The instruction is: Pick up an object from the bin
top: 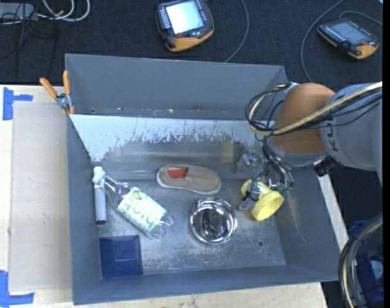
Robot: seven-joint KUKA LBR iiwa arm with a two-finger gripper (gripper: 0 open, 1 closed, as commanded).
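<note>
Camera view: end effector (pixel 259 186) over yellow rounded object (pixel 269 205), right side of bin (pixel 176 98); whether spread or pinching, cannot tell.

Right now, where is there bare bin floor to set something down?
Bare: the strip between the back wall and the beige insole; the front strip from the blue block past the metal bowl. Crowded: around the clear bottle at left, and at right by the pincer and a yellow thing.

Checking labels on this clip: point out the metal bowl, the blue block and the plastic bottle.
metal bowl (pixel 212 223), camera view, its inside
blue block (pixel 121 256), camera view, top face
plastic bottle (pixel 141 212), camera view, green label
</note>
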